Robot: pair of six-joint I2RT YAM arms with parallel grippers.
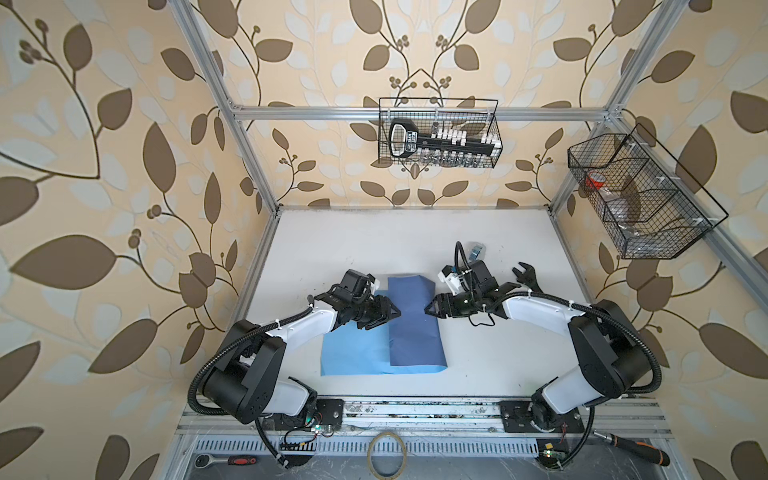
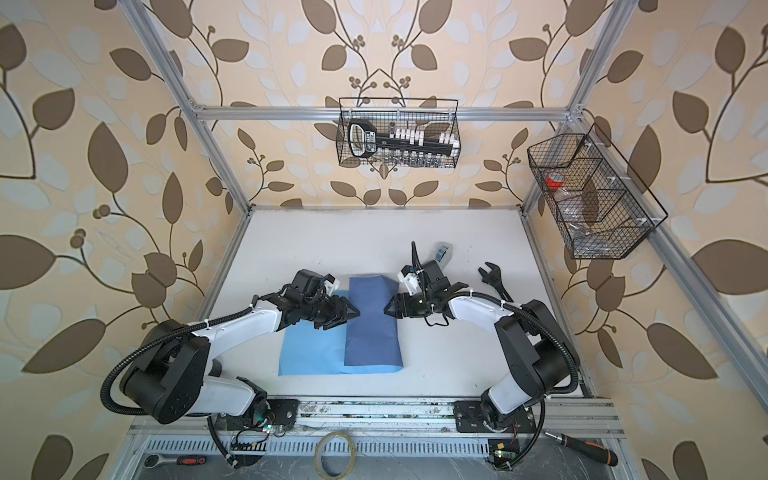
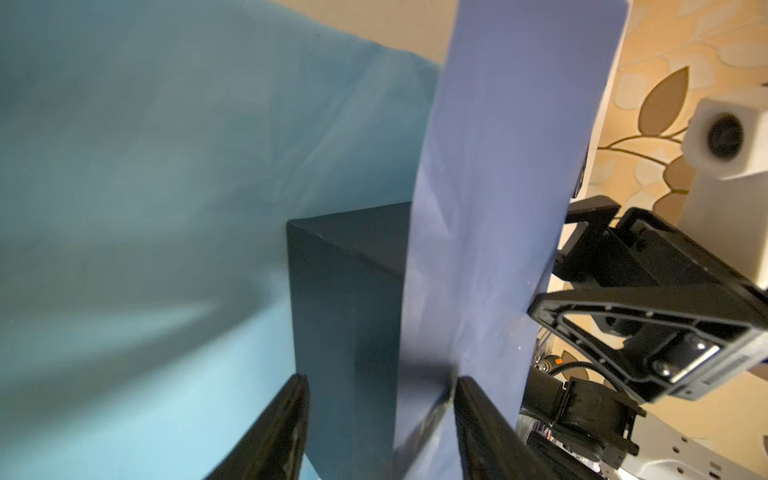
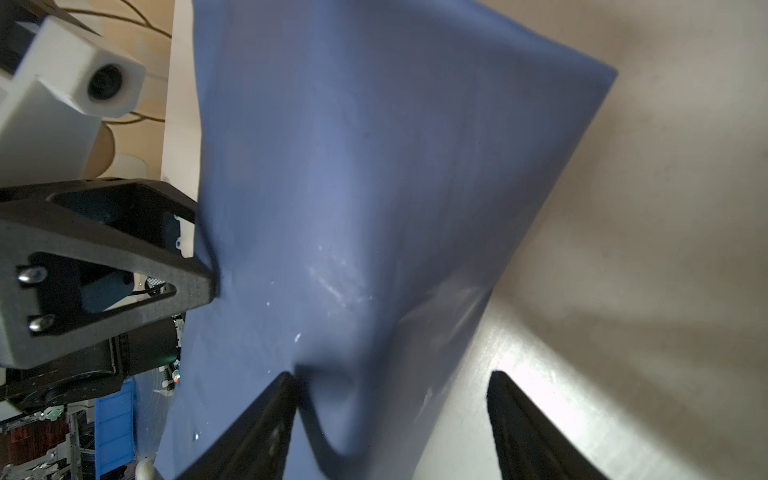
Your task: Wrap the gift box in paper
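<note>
Left gripper [image 1: 395, 312] jaws spread, straddling a corner of the gift box [image 3: 345, 291] and the flap of paper [image 1: 415, 328] lying over it. One fingertip [image 3: 473, 415] touches the flap; cannot tell if the other touches the box. Right gripper [image 1: 428, 309] is spread too, at the paper's opposite edge. One of its fingertips [image 4: 266, 415] sits against a dimple in the flap, the other hangs over bare table [image 1: 353, 249]. The two sets of tips face each other across the flap, apart.

The box sits under the paper, about mid-sheet. It is hidden in both top views; only a corner and two faces show in the left wrist view. The paper's light blue face lies flat and face up on the left arm's side, and that arm overhangs it. The darker slate face covers the box as a long strip.

Around the paper:
- small clear tape dispenser [image 1: 476, 250] beyond it toward the back wall, partly behind the right wrist camera
- black adjustable wrench [image 1: 527, 277] past the right gripper, well apart from the paper
- back wire basket [image 1: 494, 160] and side wire basket [image 1: 685, 216] on the frame, far beyond the paper
- ratchet [image 1: 226, 460], tape ring [image 1: 386, 455] and screwdriver [image 1: 636, 451] on the near side of the paper, off the table

Paper is thin and matte, with soft creases and a few pale scuffs. Box is dark navy with sharp edges and flat sides. Table is white and smooth. Fingers are black and tapered. Baskets are black wire mesh.
</note>
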